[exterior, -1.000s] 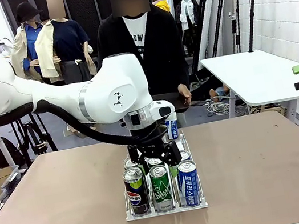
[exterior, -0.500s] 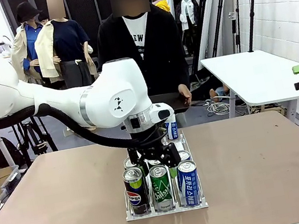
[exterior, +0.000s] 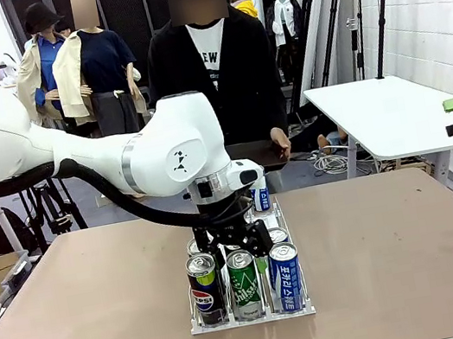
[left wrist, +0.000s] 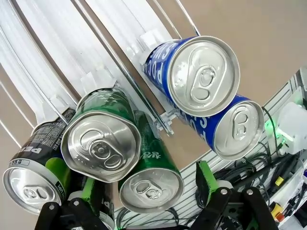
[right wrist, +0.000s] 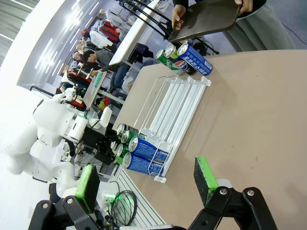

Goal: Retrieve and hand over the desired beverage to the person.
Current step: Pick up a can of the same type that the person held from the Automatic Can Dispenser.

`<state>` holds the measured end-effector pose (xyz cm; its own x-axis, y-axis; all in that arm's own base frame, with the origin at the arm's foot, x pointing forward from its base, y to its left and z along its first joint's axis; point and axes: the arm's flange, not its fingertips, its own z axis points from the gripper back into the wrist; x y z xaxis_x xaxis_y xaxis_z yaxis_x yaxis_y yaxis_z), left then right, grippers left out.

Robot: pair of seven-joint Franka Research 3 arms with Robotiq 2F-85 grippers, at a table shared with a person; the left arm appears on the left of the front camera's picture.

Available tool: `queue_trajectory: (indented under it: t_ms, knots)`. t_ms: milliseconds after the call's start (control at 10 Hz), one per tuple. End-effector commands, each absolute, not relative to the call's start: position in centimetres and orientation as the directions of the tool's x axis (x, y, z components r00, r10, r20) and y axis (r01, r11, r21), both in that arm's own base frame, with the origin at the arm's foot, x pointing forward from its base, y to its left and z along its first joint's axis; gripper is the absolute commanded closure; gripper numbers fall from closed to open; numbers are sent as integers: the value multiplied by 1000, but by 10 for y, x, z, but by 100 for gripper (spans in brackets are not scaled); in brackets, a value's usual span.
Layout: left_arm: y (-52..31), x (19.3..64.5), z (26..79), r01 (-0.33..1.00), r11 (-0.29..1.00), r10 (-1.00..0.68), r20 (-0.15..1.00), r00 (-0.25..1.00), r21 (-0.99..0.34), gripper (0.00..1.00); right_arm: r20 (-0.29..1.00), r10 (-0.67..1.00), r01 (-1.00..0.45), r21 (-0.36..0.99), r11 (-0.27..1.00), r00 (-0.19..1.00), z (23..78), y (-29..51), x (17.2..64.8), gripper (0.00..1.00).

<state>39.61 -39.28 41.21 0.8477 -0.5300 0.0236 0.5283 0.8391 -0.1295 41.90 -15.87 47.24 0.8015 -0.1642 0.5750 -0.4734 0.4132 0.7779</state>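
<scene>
Cans [left wrist: 100, 143] fill the near end of the three-lane wire rack [exterior: 251, 318] on the desk [exterior: 418, 259]: a Pepsi can [exterior: 204, 287], a green can [exterior: 244, 282] and a blue can [exterior: 285, 275] in front, and a second row [exterior: 279, 235] behind, directly under my left tool [exterior: 238, 242], whose jaws are spread wide and empty. A far group of cans [right wrist: 184, 57] sits at the rack's other end, beyond that tool, near the person [exterior: 213, 66] holding a dark tray [exterior: 263, 152]. My right tool [right wrist: 144, 179], well off to the side, is also wide and empty.
</scene>
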Motion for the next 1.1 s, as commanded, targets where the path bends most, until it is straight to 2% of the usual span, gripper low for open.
queue_trajectory:
  t_ms: [0, 300, 500, 600, 900, 1000]
  knots:
    - [-393, 395, 407, 526, 842, -526, 38, 850, -117, 3, 576, -170, -477, 782, 401, 800, 472, -158, 418, 0]
    - [-393, 399, 402, 519, 846, -517, 49, 855, -119, 12, 576, -170, -477, 782, 401, 800, 472, -158, 418, 0]
    - [-393, 399, 400, 519, 846, -516, 53, 855, -124, 25, 576, -170, -477, 782, 401, 800, 472, -158, 418, 0]
    - [-393, 399, 399, 518, 846, -516, 49, 855, -126, 37, 576, -170, -477, 782, 401, 800, 472, -158, 418, 0]
    - [-393, 399, 399, 514, 847, -515, 30, 856, -134, 94, 576, -170, -477, 782, 401, 800, 472, -158, 418, 0]
    - [-393, 399, 398, 504, 850, -509, 11, 861, -154, 100, 576, -170, -477, 782, 401, 800, 472, -158, 418, 0]
